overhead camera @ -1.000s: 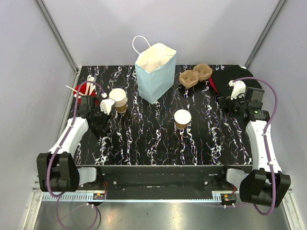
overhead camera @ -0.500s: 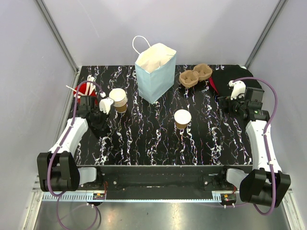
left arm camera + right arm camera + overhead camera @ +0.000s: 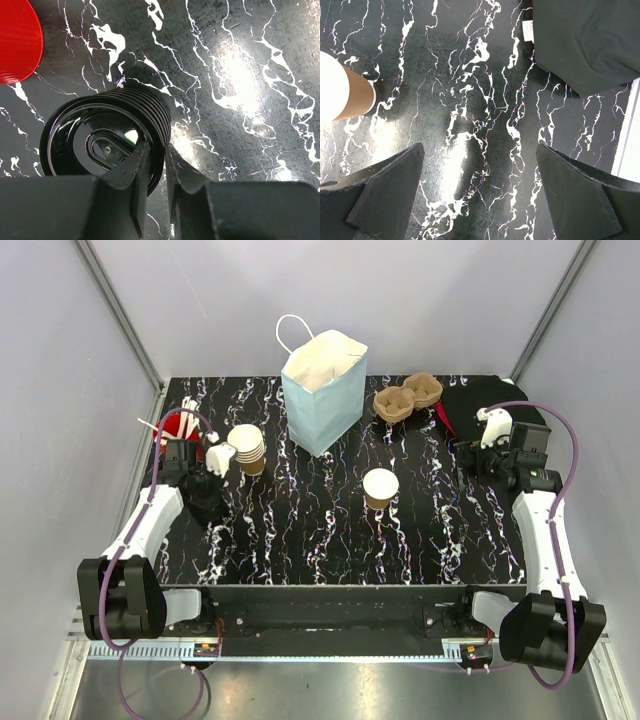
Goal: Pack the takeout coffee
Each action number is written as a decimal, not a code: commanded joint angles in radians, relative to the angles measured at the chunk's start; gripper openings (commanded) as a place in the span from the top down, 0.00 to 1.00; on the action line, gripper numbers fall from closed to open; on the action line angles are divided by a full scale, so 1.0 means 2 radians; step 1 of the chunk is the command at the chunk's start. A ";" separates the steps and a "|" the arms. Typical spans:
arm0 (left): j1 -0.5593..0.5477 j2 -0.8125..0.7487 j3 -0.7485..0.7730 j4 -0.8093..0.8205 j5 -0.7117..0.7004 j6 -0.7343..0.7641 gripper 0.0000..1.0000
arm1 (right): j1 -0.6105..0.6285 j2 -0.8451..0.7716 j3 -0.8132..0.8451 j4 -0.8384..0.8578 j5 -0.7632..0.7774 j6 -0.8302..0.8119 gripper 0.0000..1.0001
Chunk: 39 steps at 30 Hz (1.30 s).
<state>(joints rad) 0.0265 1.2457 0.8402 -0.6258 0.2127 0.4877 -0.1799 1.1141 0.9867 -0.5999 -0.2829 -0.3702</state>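
The bent left gripper (image 3: 154, 165) points down and pinches the rim of the stack of round black plastic lids (image 3: 95, 125), while the right gripper (image 3: 480, 147) hangs wide open.

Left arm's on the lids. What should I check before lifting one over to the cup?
1. Left gripper closed across the rim of the lid stack: ok.
2. Pinch takes just one off the stack: cannot tell.
3. Cup upright, unlidded, standing alone: ok.
4. Right gripper open, holding nothing, apart from the cup: ok.
5. Blue bag upright, mouth open: ok.
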 commanded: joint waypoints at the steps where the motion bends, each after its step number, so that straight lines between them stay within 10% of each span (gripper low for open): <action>1: 0.004 -0.008 0.003 0.022 -0.001 -0.006 0.79 | -0.004 0.001 0.009 0.002 -0.015 -0.002 0.00; 39: 0.007 -0.024 0.021 0.007 0.007 -0.008 0.82 | -0.004 0.002 0.010 -0.001 -0.019 -0.002 0.00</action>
<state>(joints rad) 0.0341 1.2366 0.8410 -0.6304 0.2134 0.4774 -0.1799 1.1141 0.9867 -0.6094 -0.3012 -0.3702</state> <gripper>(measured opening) 0.176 0.994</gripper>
